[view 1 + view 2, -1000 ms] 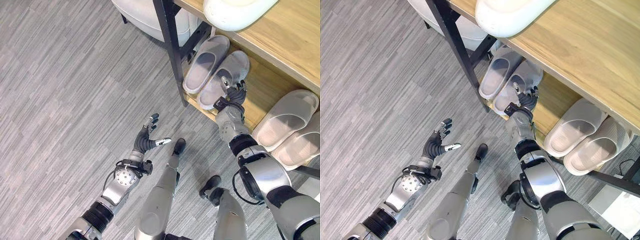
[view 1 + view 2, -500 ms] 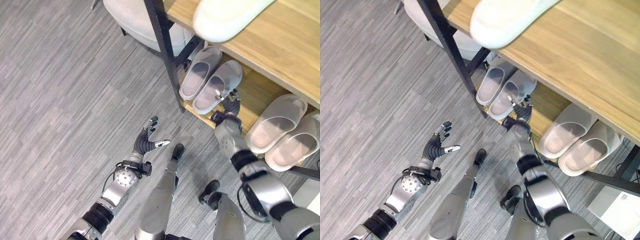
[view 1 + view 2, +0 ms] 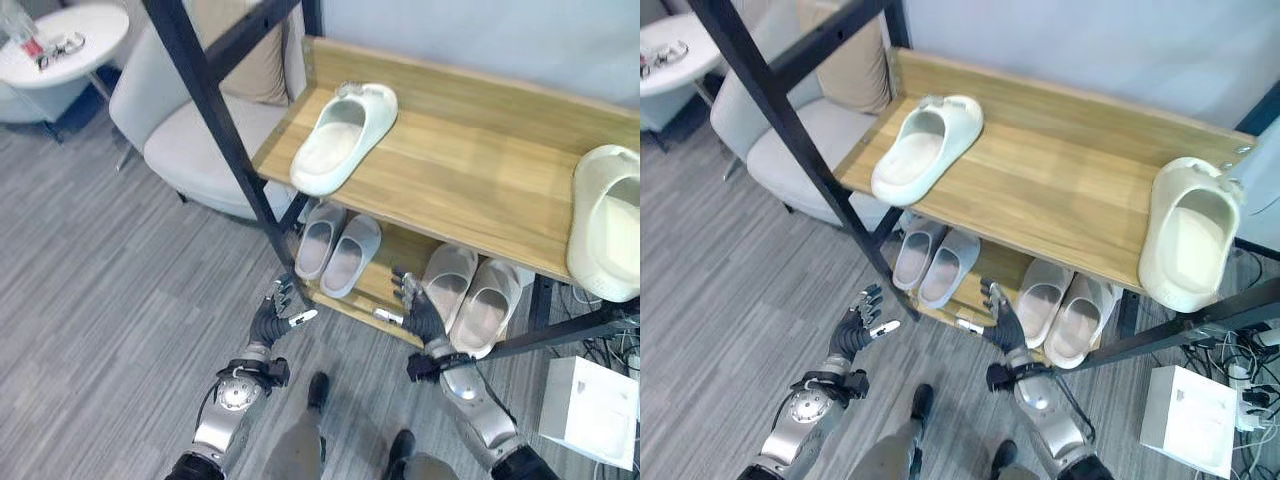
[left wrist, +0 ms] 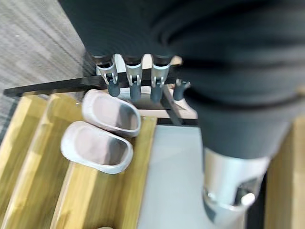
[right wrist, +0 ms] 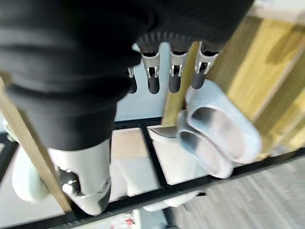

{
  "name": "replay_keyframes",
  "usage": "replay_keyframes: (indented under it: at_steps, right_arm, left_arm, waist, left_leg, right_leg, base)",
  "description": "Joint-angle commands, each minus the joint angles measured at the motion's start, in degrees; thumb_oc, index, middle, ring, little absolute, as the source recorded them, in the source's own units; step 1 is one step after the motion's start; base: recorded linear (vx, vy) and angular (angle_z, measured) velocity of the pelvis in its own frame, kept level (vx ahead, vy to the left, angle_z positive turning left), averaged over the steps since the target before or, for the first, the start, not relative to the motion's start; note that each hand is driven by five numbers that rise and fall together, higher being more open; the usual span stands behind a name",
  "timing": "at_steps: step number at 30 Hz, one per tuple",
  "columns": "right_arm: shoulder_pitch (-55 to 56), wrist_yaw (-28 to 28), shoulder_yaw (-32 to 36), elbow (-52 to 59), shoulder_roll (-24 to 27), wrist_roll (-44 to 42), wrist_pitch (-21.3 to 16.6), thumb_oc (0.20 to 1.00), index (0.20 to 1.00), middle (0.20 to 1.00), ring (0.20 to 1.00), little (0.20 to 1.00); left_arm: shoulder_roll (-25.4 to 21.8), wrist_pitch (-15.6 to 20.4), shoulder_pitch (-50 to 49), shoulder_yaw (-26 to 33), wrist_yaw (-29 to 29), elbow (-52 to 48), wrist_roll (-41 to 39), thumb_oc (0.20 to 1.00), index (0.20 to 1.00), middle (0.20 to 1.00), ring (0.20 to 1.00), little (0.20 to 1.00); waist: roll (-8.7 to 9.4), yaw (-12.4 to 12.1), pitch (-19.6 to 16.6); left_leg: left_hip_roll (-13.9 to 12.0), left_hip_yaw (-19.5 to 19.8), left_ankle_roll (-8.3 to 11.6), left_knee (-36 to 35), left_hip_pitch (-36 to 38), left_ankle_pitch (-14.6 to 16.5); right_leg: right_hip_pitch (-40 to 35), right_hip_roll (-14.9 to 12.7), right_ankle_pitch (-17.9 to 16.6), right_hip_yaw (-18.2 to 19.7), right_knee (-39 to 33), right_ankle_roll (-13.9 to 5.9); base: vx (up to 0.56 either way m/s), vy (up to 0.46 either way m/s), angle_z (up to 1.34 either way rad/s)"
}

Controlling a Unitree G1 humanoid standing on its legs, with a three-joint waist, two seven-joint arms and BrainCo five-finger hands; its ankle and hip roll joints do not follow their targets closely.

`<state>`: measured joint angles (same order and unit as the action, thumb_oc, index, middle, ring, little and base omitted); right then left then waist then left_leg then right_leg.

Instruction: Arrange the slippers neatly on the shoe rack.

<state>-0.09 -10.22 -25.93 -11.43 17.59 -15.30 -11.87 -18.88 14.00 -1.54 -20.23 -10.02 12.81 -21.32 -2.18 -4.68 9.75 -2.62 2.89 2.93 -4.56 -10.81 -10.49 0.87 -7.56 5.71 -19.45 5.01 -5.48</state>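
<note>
1. The shoe rack [image 3: 470, 190] has a wooden top shelf and a lower shelf, framed by a black post [image 3: 215, 110] that slants across its left front.
2. On the top shelf, a white slipper [image 3: 343, 135] lies near the left edge, its heel past the front edge; a second white slipper [image 3: 605, 220] lies at the right end.
3. On the lower shelf sit a grey pair [image 3: 337, 246] to the left and a beige pair [image 3: 467, 296] to the right.
4. The left hand [image 3: 272, 318] hangs above the floor in front of the rack, fingers spread, holding nothing.
5. The right hand [image 3: 418, 312] is raised just before the beige pair, fingers straight, empty.
6. An armchair [image 3: 185, 130] and a round side table [image 3: 55, 50] stand to the left; a white box [image 3: 595, 410] sits on the floor to the right.
</note>
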Motion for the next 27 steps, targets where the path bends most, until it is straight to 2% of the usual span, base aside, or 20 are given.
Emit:
replay_keyframes:
  at_steps: [1, 9, 16, 22, 27]
  right_arm:
    - [-1.3, 2.4, 1.2, 3.0, 2.2, 3.1, -1.3, 1.0, 1.0, 1.0, 1.0, 1.0]
    - [7.8, 7.0, 3.1, 4.3, 7.5, 7.8, 0.3, 1.0, 1.0, 1.0, 1.0, 1.0]
    - [8.9, 6.6, 4.9, -1.7, 7.1, 9.5, 1.3, 1.0, 1.0, 1.0, 1.0, 1.0]
    - [4.8, 4.3, 6.7, -9.2, 5.4, 7.3, 1.7, 1.0, 1.0, 1.0, 1.0, 1.0]
    - [3.1, 3.6, 8.6, -14.3, 4.4, 4.3, 2.3, 1.0, 1.0, 1.0, 1.0, 1.0]
  left_arm:
    - [-1.8, 1.1, 4.5, -1.6, 2.4, 0.8, 4.7, 1.0, 1.0, 1.0, 1.0, 1.0]
    - [-6.2, -1.1, 3.9, -7.0, 9.1, -0.2, 15.7, 1.0, 1.0, 1.0, 1.0, 1.0]
    - [-7.5, -2.1, 7.9, -13.8, 12.9, -1.0, 28.0, 1.0, 1.0, 1.0, 1.0, 1.0]
    - [-7.4, -1.2, 14.0, -17.3, 15.1, -6.4, 24.1, 1.0, 1.0, 1.0, 1.0, 1.0]
    - [-11.1, -0.5, 19.1, -17.8, 20.7, -19.4, 7.7, 1.0, 1.0, 1.0, 1.0, 1.0]
  waist:
    - [1.61, 0.3, 0.9]
    - [1.84, 4.0, -1.9]
    - [1.99, 6.4, -3.0]
    - [1.75, 7.6, -2.8]
    - [1.23, 8.2, -2.8]
  left_leg:
    - [-2.1, -2.0, 3.15, -0.4, 4.3, 6.8]
    - [-2.4, -5.1, 2.61, -0.4, 6.9, 8.5]
    - [-2.6, -7.3, 2.22, -0.4, 8.1, 9.6]
    - [-2.5, -8.2, 2.15, -0.4, 8.9, 10.1]
    - [-2.5, -8.8, 2.26, -0.4, 9.4, 10.3]
  right_leg:
    - [-2.1, -2.8, -3.1, -0.5, -6.4, -2.92]
    - [-2.9, -2.6, -5.1, 2.9, -9.1, -3.67]
    - [-2.1, -2.6, -6.1, 5.8, -9.8, -4.17]
    - [-1.7, -2.6, -6.3, 7.4, -9.9, -4.15]
    - [-2.0, -2.8, -6.5, 7.6, -10.0, -4.3]
  base:
    - [0.03, 0.039, -0.18]
    - [0.04, 0.031, -0.25]
    - [0.02, -0.002, -0.23]
    - [0.0, -0.012, -0.14]
    - [0.0, -0.012, -0.06]
